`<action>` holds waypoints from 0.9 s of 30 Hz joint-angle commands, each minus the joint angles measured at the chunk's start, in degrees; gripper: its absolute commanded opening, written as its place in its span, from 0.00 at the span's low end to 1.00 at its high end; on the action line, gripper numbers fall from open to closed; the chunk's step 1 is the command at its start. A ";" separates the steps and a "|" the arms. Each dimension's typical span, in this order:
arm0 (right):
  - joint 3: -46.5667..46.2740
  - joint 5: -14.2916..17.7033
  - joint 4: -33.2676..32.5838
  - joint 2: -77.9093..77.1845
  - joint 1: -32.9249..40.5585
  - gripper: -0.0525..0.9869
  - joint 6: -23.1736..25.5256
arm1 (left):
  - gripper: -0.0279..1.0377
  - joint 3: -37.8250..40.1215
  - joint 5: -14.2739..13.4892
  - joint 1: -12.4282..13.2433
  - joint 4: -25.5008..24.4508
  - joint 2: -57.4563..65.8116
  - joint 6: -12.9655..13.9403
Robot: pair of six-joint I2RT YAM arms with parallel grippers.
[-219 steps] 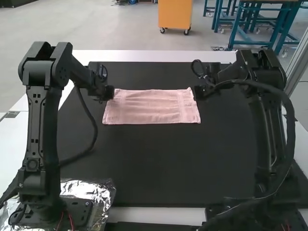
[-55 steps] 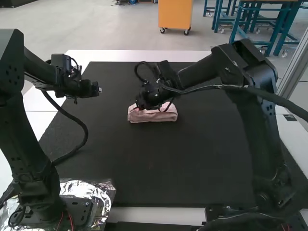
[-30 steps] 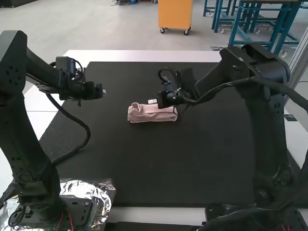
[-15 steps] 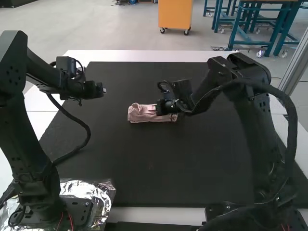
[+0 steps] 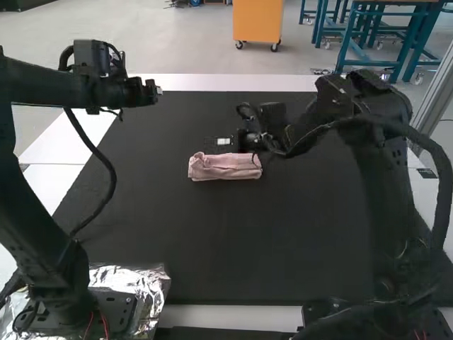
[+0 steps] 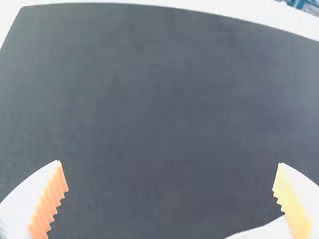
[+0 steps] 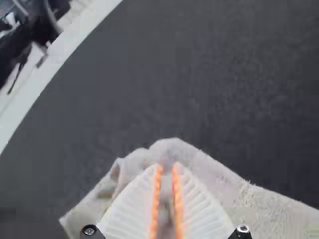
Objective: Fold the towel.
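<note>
Black matting (image 5: 212,241) covers most of the white table (image 5: 212,82) in the high view, and close to the frame's centre we see the pink towel (image 5: 224,166), folded into a small, narrow bundle lying lengthwise across the picture. We judge the main folding done; at most, we think, some pressing or straightening of the bundle is left, then backing the arms off. The right gripper (image 5: 224,142) sits at the towel's upper edge, so the bundle lies just below it in the frame. The left gripper (image 5: 155,91) is at the upper left, well apart from the cloth.

From the left wrist view, we find that gripper's ribbed fingers (image 6: 31,204) spread wide, with bare matting between them and nothing held.

From the right wrist view, we make out the orange pads (image 7: 178,204) drawn near each other, a slim gap between them. Pale cloth lies right beneath and around the fingertips; we cannot tell whether they touch it, but we see no fold pinched between them.
</note>
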 commanded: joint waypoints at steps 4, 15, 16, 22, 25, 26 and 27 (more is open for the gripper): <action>8.22 1.08 -5.91 -23.60 -5.54 0.85 2.10 | 0.94 8.68 -4.78 -1.72 -1.79 -7.64 -0.80; 3.73 4.16 -16.89 -58.85 -13.80 0.93 2.81 | 0.94 16.06 -6.97 -1.98 -3.38 -24.69 1.30; 2.86 3.98 -17.77 -62.01 -14.68 0.93 3.95 | 0.94 15.97 -6.97 -1.45 -3.29 -26.36 1.39; -3.82 3.63 -20.50 -81.52 -19.60 0.93 7.90 | 0.94 14.22 -6.01 0.74 -4.17 -37.70 1.39; -7.78 3.81 -21.46 -90.84 -21.53 0.93 9.66 | 0.94 11.76 -5.57 1.27 -4.25 -44.64 1.39; -8.75 4.07 -21.99 -94.09 -22.06 0.93 9.92 | 0.94 10.70 -5.57 1.18 -4.25 -47.45 1.39; -9.45 4.24 -22.34 -96.99 -22.59 0.93 9.92 | 0.94 9.47 -5.57 1.10 -4.25 -50.44 1.30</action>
